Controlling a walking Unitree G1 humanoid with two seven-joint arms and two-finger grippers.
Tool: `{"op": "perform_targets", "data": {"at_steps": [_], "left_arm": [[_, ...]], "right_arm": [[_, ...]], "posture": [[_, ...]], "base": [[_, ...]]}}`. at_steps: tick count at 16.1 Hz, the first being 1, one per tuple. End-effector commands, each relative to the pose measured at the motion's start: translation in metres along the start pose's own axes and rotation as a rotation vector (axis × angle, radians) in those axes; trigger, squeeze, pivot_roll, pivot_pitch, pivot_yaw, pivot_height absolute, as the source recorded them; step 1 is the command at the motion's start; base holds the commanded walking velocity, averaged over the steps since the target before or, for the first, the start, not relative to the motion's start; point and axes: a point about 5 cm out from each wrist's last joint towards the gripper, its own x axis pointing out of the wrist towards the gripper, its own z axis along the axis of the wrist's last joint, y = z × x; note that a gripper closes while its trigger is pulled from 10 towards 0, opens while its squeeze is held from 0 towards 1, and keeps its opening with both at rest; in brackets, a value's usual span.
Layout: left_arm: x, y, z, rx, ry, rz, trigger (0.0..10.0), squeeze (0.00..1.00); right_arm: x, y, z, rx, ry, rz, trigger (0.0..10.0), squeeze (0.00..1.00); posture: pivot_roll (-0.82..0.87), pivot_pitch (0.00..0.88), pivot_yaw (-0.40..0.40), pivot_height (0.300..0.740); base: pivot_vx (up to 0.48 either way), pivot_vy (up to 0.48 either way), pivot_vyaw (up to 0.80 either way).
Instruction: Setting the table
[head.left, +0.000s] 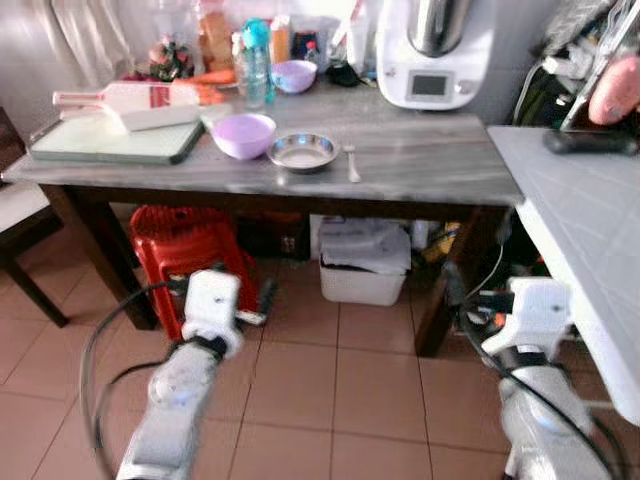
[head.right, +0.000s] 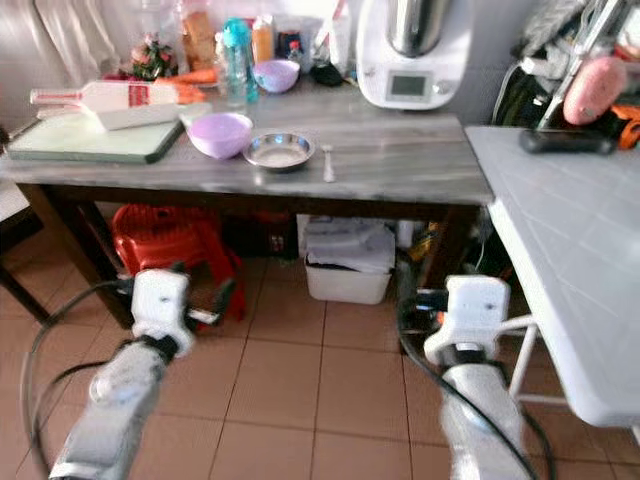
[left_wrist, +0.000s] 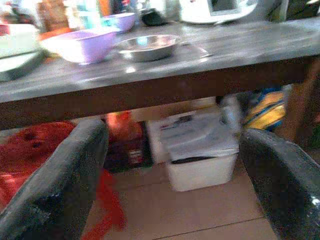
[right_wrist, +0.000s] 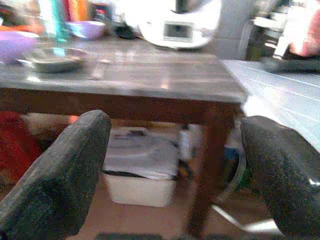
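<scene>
we stand before the grey table (head.left: 420, 165) with both arms held a little above table height. our left pincer (left_wrist: 170, 175) is released, fingers spread wide, and our right pincer (right_wrist: 175, 170) is released too; neither holds anything. on the table, the steel bowl (head.left: 302, 151) sits just beside the lilac bowl (head.left: 244, 134), with a spoon (head.left: 352, 163) near its other side. a white bin (head.left: 362, 262) sits underneath.

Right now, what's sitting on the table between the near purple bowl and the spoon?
The steel bowl sits between the purple bowl and the spoon, close beside the purple one, as the left eye view shows.
</scene>
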Motion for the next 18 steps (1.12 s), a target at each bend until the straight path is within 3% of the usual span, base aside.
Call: {"op": "perform_targets", "data": {"at_steps": [1, 18], "left_arm": [[0.0014, 0.0038, 0.0018, 0.015, 0.005, -0.002, 10.0, 0.00], [0.0079, 0.0027, 0.0058, 0.011, -0.010, -0.029, 10.0, 0.00]], "right_arm": [[0.0015, 0.0032, 0.0028, 0.006, -0.013, 0.011, 10.0, 0.00], [0.0059, 0.0032, 0.0035, 0.022, -0.027, 0.000, 10.0, 0.00]], "posture": [[-0.03, 0.009, 0.007, 0.740], [-0.03, 0.005, 0.027, 0.740]], "base": [[0.000, -0.364, 0.00], [0.000, -0.363, 0.00]]}}
